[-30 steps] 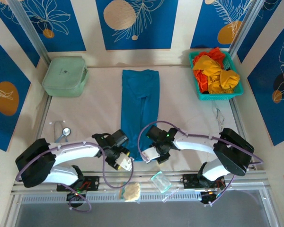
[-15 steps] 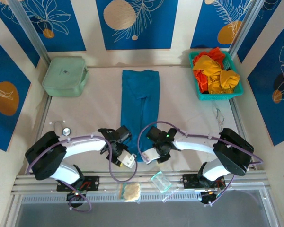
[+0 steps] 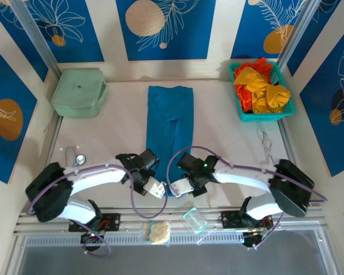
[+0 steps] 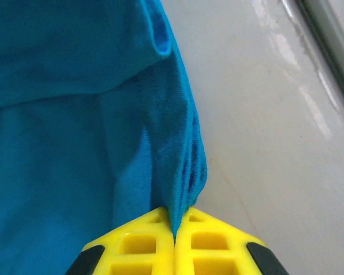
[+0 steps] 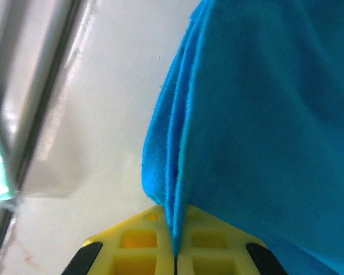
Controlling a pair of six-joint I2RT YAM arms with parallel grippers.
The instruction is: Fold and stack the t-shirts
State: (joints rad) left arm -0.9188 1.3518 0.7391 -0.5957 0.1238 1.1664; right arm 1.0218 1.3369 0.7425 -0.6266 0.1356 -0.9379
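Note:
A teal-blue t-shirt [image 3: 169, 129], folded into a long narrow strip, lies down the middle of the table. My left gripper [image 3: 154, 189] is shut on its near left corner; in the left wrist view the cloth [image 4: 92, 114] runs pinched between the yellow fingers [image 4: 137, 246]. My right gripper [image 3: 180, 187] is shut on the near right corner, with layered cloth edges [image 5: 264, 114] caught between its yellow fingers [image 5: 218, 246]. Yellow-orange and red t-shirts [image 3: 261, 86] are heaped in the teal mesh basket [image 3: 262, 117] at the back right.
A pale green zip case [image 3: 79, 91] sits at the back left. A small metal object [image 3: 76, 160] lies near the left edge. A clear packet [image 3: 195, 219] and a pale lump [image 3: 158, 231] rest on the front rail. Bare table [image 3: 120, 132] flanks the shirt.
My left gripper has moved slightly back and closed in on the shirt's near left corner. The right gripper has barely shifted at the near right corner.

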